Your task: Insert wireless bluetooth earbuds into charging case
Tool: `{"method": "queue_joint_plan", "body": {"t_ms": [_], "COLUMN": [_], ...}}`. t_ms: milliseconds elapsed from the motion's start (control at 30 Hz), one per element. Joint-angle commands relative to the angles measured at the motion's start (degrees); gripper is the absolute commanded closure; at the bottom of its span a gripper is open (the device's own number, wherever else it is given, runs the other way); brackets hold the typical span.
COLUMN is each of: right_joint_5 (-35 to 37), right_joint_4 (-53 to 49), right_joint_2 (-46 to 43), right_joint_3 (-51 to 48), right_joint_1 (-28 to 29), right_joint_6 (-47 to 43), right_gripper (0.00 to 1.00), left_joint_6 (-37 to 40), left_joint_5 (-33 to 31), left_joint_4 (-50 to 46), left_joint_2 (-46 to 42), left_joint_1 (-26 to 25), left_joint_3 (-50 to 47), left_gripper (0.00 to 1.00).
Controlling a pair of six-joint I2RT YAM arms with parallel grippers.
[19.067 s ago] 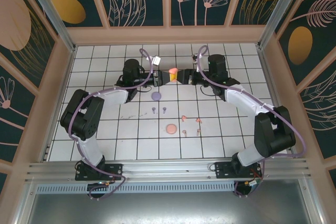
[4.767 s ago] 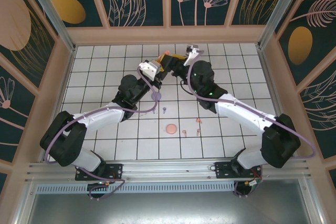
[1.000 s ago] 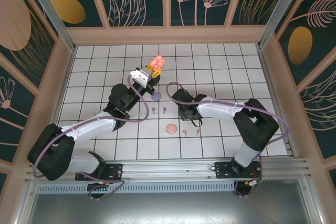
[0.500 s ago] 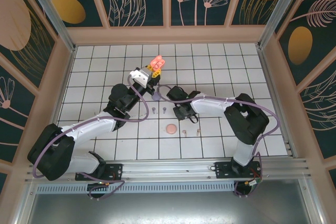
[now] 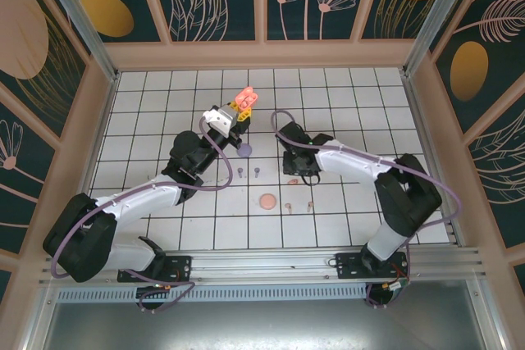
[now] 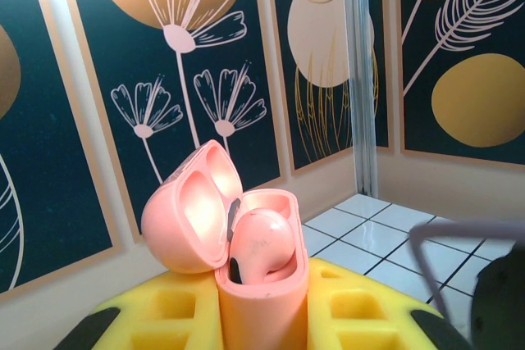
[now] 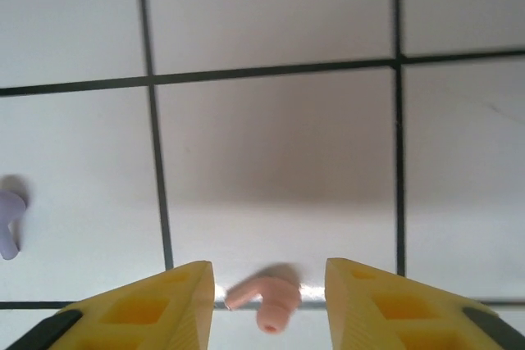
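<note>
My left gripper (image 5: 239, 110) is raised over the tiles and shut on the salmon-pink charging case (image 6: 262, 301). The case's lid (image 6: 193, 211) is hinged open, and one pink earbud (image 6: 258, 243) sits in it. My right gripper (image 7: 269, 268) points down at the floor with its yellow fingers (image 7: 164, 301) open. Another pink earbud (image 7: 267, 297) lies on the tile between them, touching neither. In the top view this earbud (image 5: 292, 179) lies just in front of the right gripper (image 5: 294, 170). Two more pink earbuds (image 5: 289, 206) (image 5: 309, 204) and two lilac earbuds (image 5: 240, 172) (image 5: 257, 172) lie loose.
A round purple disc (image 5: 244, 150) lies under the raised left gripper. A round pink disc (image 5: 267, 201) lies nearer the front. One lilac earbud (image 7: 6, 219) shows at the left edge of the right wrist view. Wooden walls (image 5: 262, 55) enclose the white tiled floor.
The right arm has swung, its wrist now farther forward and to the right, and its jaws have opened wider. The left arm and the case have moved higher.
</note>
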Motion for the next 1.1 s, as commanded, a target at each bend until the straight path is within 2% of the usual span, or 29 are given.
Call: {"method": "queue_joint_plan", "body": {"t_ms": [0,233,500,767,900,1067], "right_joint_5": [-4.7,-9.6,-11.9,-10.9,-11.1,-10.4], "right_joint_4": [0.5,3.5,7.0,5.3,3.8,1.8], "right_joint_2": [-4.9,-7.8,-4.1,1.6,2.7,3.3], "right_joint_3": [-4.0,-8.8,-10.3,-3.7,2.3,7.2], "right_joint_1": [0.2,2.6,4.4,0.1,-3.3,-4.8], "right_joint_6": [9.9,12.6,12.5,6.8,3.5,1.3], "right_gripper": [0.61,0.64,0.65,0.66,0.67,0.67], "left_joint_6": [-0.3,-0.3,-0.8,-0.6,-0.6,-0.7], "left_joint_5": [1.0,1.1,1.2,1.0,1.1,0.9], "left_joint_4": [3.1,3.2,3.5,3.1,3.0,3.1], "left_joint_2": [0.2,0.5,0.7,0.3,0.3,0.5], "left_joint_1": [-0.4,-0.4,-0.4,-0.5,-0.4,-0.4], "left_joint_3": [0.5,0.8,0.6,0.5,0.5,0.5], "left_gripper": [1.0,1.0,1.0,1.0,1.0,1.0]}}
